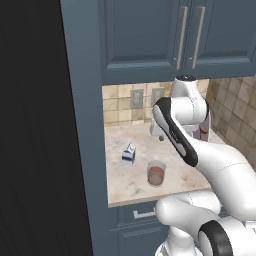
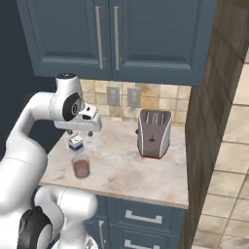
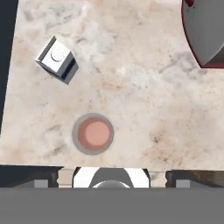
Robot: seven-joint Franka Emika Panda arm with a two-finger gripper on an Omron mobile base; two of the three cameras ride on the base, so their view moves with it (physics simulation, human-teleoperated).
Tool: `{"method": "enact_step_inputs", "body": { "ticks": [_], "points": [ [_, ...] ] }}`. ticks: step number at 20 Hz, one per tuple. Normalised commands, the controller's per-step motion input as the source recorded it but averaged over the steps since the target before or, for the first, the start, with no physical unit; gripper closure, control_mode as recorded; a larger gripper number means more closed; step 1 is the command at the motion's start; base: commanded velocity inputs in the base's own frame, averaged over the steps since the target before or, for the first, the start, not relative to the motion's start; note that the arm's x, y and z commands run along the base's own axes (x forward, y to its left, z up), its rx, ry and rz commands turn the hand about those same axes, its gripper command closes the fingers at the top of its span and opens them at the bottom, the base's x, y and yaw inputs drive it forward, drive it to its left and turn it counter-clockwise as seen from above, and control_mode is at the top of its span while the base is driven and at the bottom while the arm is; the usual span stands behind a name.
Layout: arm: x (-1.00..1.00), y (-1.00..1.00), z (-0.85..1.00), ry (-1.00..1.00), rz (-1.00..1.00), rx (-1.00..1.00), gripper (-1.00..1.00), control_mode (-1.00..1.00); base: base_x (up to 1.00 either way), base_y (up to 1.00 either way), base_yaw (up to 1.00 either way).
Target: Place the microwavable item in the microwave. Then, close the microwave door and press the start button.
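A small clear glass tumbler [image 1: 156, 174] with reddish-brown contents stands upright near the front edge of the marble counter [image 1: 120, 137]. The same tumbler [image 2: 80, 167] sits left of centre in the right base view. From above, the tumbler [image 3: 92, 134] is a round rim with a reddish disc inside. My gripper [image 2: 80, 132] hangs open above the counter, higher than the glass and a little behind it, with nothing between its fingers. Its fingertips [image 3: 41, 179] stand wide apart. The microwave and its door are out of view.
A small white-and-blue milk carton [image 1: 129, 153] stands just behind and left of the tumbler. A steel-and-red toaster [image 2: 154, 133] sits at the counter's right. Blue cabinets [image 2: 112, 34] hang overhead, and a tall dark panel [image 1: 85, 150] bounds the counter's left.
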Motion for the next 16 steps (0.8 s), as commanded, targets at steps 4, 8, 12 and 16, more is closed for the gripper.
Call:
{"method": "enact_step_inputs", "body": {
  "ticks": [4, 8, 12, 16],
  "points": [
    [0.0, 0.01, -0.98, 0.22, -0.06, -0.02, -1.0, -1.0, 0.0, 0.0, 0.0],
    [0.0, -0.09, -0.62, 0.09, -0.03, 0.01, -1.0, -1.0, 0.0, 0.0, 0.0],
    [0.04, -0.14, -0.45, 0.01, 0.0, 0.03, -1.0, -1.0, 0.0, 0.0, 0.0],
    [0.28, -0.06, -0.47, 0.01, 0.0, 0.07, -1.0, -1.0, 0.0, 0.0, 0.0]
  ]
}}
